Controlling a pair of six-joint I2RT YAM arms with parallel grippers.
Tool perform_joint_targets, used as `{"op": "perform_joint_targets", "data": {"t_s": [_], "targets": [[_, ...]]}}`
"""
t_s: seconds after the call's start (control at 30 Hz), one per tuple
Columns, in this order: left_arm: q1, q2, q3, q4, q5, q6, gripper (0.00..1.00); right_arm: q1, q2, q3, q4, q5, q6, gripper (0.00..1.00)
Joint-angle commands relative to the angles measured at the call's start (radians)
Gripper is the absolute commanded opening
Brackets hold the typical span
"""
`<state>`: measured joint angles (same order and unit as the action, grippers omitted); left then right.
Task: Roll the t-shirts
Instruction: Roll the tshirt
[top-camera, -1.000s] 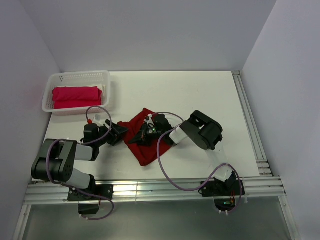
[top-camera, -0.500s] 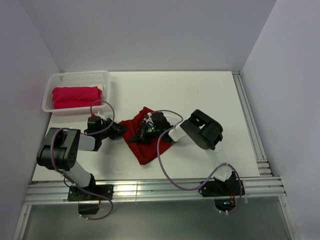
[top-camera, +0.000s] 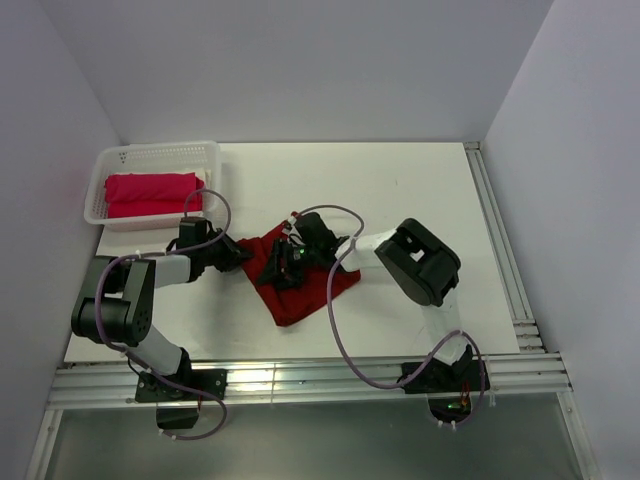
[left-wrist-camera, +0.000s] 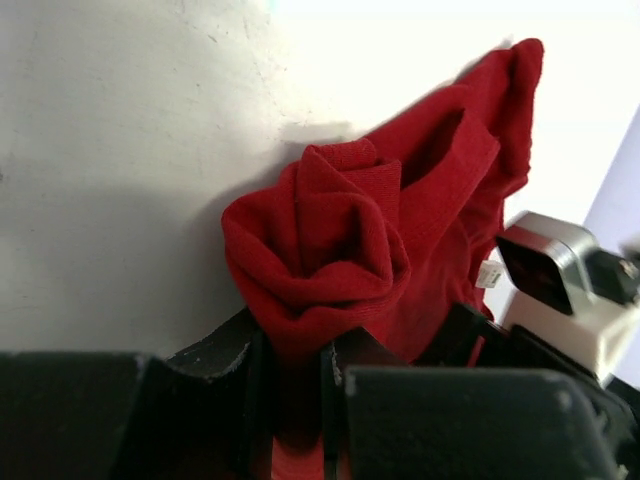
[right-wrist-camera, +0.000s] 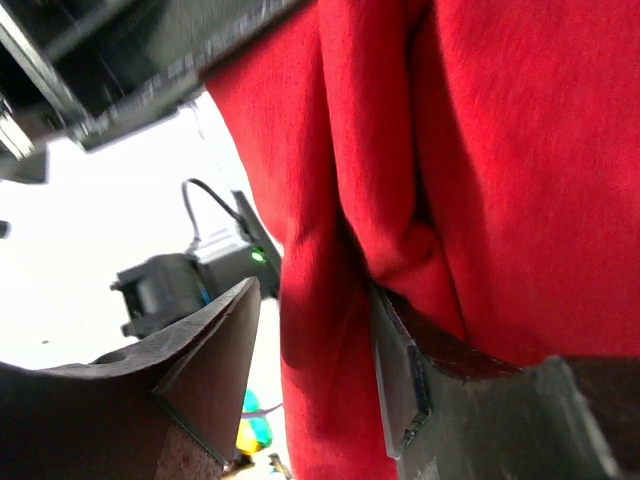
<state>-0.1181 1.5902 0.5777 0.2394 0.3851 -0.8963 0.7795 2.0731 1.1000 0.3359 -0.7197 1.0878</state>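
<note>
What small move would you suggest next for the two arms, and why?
Probably close the right gripper on the crimson t-shirt: its jaws stand open around a fold, while the left gripper pinches the bunched edge and seems unable to roll it alone.

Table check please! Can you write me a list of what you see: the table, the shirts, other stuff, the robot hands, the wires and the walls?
Surface: white table, nothing spilled on it that I can see.
Job's things: dark shirt bunched in a loose heap mid-table; bright shirt lies bundled in the basket.
Clutter: white basket at the far left corner.
Grippers: left gripper pinches a fold of the dark shirt; right gripper is open, with a fold of cloth between its fingers.
Cables: purple cables loop off both arms; the right one hangs over the dark shirt's edge.
Surroundings: plain pale walls on three sides; metal rails at the near edge.
</note>
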Motion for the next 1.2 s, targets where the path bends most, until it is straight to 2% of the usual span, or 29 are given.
{"op": "perform_joint_targets", "data": {"t_s": [0.0,0.27,0.37,0.43,0.57,0.83,0.87,0.9,1.03,1.07,1.13,1.17], "targets": [[0.011,-0.01,0.043,-0.08,-0.146,0.069,0.05,0.02,-0.068,0.006,-0.259,0.026,-0.164,0.56],[-0.002,-0.021,0.06,-0.101,-0.161,0.086,0.06,0.092,-0.148,0.037,-0.532,0.153,-0.351,0.55],[-0.014,-0.022,0.068,-0.127,-0.181,0.092,0.05,0.124,-0.16,0.063,-0.613,0.213,-0.397,0.5],[-0.021,-0.021,0.08,-0.146,-0.202,0.096,0.06,0.153,-0.169,0.066,-0.627,0.232,-0.405,0.48],[-0.038,-0.019,0.108,-0.207,-0.242,0.094,0.06,0.178,-0.179,0.055,-0.635,0.252,-0.39,0.3],[-0.058,0.013,0.188,-0.36,-0.291,0.094,0.05,0.208,-0.225,0.006,-0.63,0.325,-0.368,0.27],[-0.063,0.011,0.194,-0.368,-0.29,0.1,0.05,0.211,-0.238,-0.003,-0.612,0.328,-0.362,0.16],[-0.063,0.01,0.201,-0.376,-0.288,0.102,0.06,0.213,-0.246,-0.029,-0.594,0.327,-0.353,0.13],[-0.071,0.014,0.237,-0.434,-0.278,0.117,0.09,0.201,-0.278,-0.128,-0.425,0.234,-0.263,0.03],[-0.072,0.016,0.246,-0.465,-0.278,0.12,0.11,0.196,-0.292,-0.161,-0.303,0.167,-0.234,0.0],[-0.074,0.022,0.274,-0.497,-0.275,0.126,0.17,0.178,-0.301,-0.256,-0.179,0.117,-0.142,0.0],[-0.074,0.022,0.281,-0.52,-0.278,0.134,0.18,0.172,-0.304,-0.285,-0.056,0.091,-0.111,0.0]]}}
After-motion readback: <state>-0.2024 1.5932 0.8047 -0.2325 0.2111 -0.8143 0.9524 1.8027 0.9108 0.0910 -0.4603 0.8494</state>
